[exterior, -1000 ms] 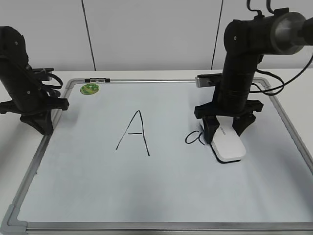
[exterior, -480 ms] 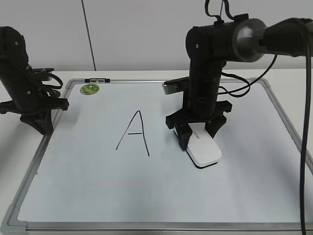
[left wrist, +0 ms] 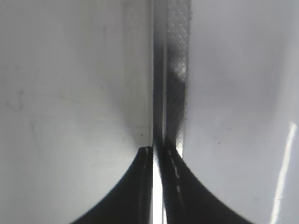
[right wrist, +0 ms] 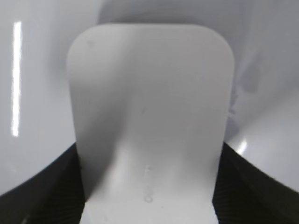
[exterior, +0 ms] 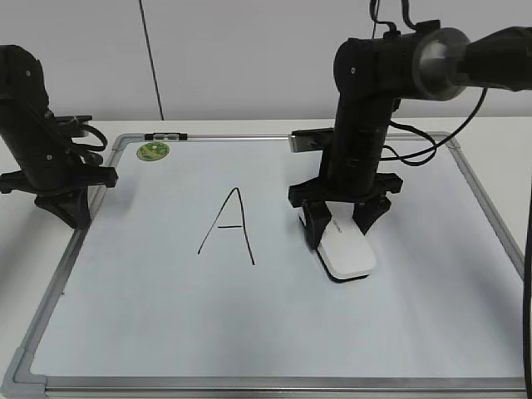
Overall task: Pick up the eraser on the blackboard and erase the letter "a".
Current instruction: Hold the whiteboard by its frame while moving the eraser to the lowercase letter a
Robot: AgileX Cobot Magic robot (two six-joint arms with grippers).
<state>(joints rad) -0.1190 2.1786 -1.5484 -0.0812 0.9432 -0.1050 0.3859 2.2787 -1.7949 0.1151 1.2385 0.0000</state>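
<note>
The white eraser lies flat on the blackboard, a white board with a grey frame. My right gripper is shut on the eraser, one finger on each long side; the right wrist view shows the eraser filling the space between the fingers. No small letter "a" shows on the board; the spot where the eraser rests hides whatever is under it. The tall capital "A" stands to the eraser's left. My left gripper rests shut and empty at the board's left frame.
A round green sticker sits at the board's far left corner. The board frame runs along the right and near edges. A black cable hangs behind the right arm. A white wall stands behind the table.
My right gripper slid the eraser left over the small "a", which no longer shows, then came back slightly right. The left arm has not moved.
</note>
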